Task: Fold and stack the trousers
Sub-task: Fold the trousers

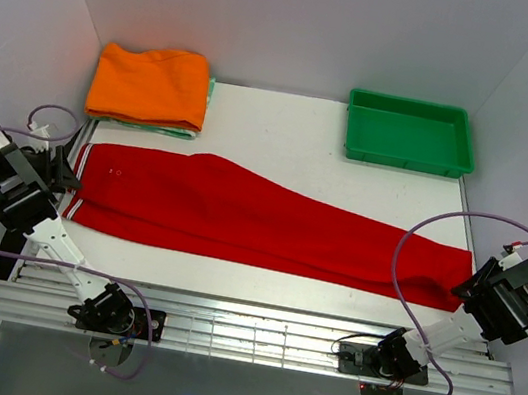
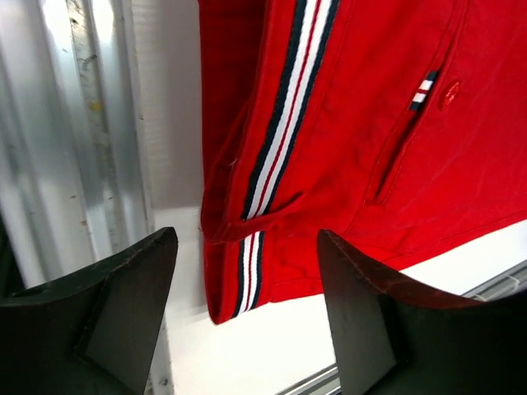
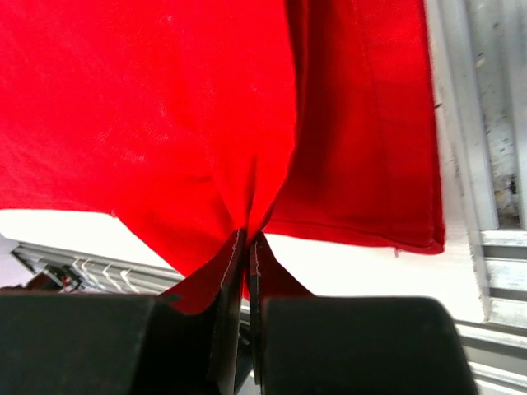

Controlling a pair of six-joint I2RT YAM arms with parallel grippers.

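Two arms bend outward from the near rail, each toward one end of the bright red soft-fabric trousers (image 1: 241, 216), which lie full length across the white table (image 1: 286, 125). On the left, the arm angles out to the table's side and the left pincer (image 2: 247, 240) hangs with its black fingers (image 2: 123, 304) well apart, the striped waistband end just ahead of them. The right arm mirrors it, and the right pincer (image 3: 249, 240) is clamped together on a fold of red fabric at the leg end's near edge.

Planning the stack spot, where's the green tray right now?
Top external view: the green tray sits far right, beyond the trousers, level with the orange folded garment.
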